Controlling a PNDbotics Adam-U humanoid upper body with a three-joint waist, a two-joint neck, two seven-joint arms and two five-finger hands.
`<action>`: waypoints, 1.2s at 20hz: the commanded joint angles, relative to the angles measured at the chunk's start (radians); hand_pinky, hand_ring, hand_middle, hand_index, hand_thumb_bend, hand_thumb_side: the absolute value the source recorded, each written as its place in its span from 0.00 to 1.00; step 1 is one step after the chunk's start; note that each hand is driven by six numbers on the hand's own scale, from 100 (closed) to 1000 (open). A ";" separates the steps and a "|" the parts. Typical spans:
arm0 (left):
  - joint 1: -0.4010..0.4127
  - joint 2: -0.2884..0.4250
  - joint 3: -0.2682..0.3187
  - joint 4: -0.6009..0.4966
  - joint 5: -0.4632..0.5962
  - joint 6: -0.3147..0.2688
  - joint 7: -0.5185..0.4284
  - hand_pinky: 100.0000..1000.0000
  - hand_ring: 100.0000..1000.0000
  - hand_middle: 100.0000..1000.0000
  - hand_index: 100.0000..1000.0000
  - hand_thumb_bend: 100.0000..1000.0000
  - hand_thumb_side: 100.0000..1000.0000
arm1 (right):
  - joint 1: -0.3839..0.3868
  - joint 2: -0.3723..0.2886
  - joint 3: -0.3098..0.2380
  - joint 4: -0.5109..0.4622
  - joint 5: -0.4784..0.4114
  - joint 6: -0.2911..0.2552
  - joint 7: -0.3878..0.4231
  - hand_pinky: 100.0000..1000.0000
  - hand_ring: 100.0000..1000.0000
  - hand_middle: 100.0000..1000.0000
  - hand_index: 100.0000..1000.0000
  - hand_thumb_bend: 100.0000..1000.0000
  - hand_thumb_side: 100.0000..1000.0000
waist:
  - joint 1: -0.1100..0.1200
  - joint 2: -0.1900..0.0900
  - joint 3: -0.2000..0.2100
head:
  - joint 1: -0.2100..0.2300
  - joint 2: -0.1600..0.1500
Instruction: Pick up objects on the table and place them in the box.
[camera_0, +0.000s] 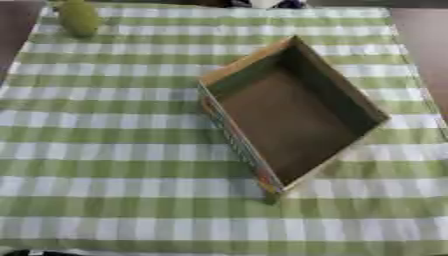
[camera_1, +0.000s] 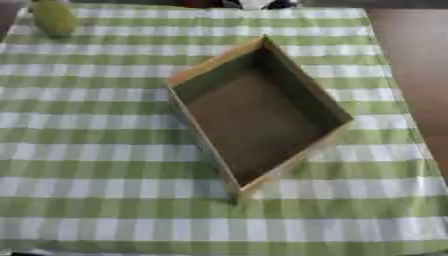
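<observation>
While no hand shows, so fingers cannot be told, box (camera_0: 293, 112) sits skewed mid-tabletop (camera_0: 105, 150); green fruit (camera_0: 79, 19) far left; print on box wall unreadable.

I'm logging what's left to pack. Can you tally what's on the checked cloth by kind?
Yellow-green rounded object, far left corner: 1
Cardboard box, open and empty, mid-cloth: 1
Total: 2 things on the green-and-white cloth. Neither robot hand shows in either view.
</observation>
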 joint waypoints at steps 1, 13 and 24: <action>-0.040 0.103 -0.027 0.072 -0.050 0.000 -0.002 0.87 0.95 0.77 0.83 0.00 0.26 | -0.014 -0.043 -0.008 0.003 0.004 -0.013 0.003 0.79 0.74 0.53 0.69 0.00 0.26 | 0.008 -0.009 -0.008 | -0.001 -0.030; -0.256 0.182 -0.141 0.412 -0.251 0.032 -0.018 0.88 0.97 0.77 0.89 0.00 0.24 | -0.026 -0.057 -0.004 0.026 -0.004 -0.030 0.027 0.79 0.75 0.52 0.69 0.00 0.29 | 0.040 0.015 -0.060 | 0.013 -0.071; -0.424 0.165 -0.534 1.038 -0.453 -0.251 0.304 0.91 1.00 0.83 0.93 0.00 0.21 | -0.047 -0.051 0.009 0.028 -0.024 -0.028 0.056 0.80 0.75 0.52 0.69 0.00 0.31 | 0.064 0.025 -0.115 | 0.064 -0.080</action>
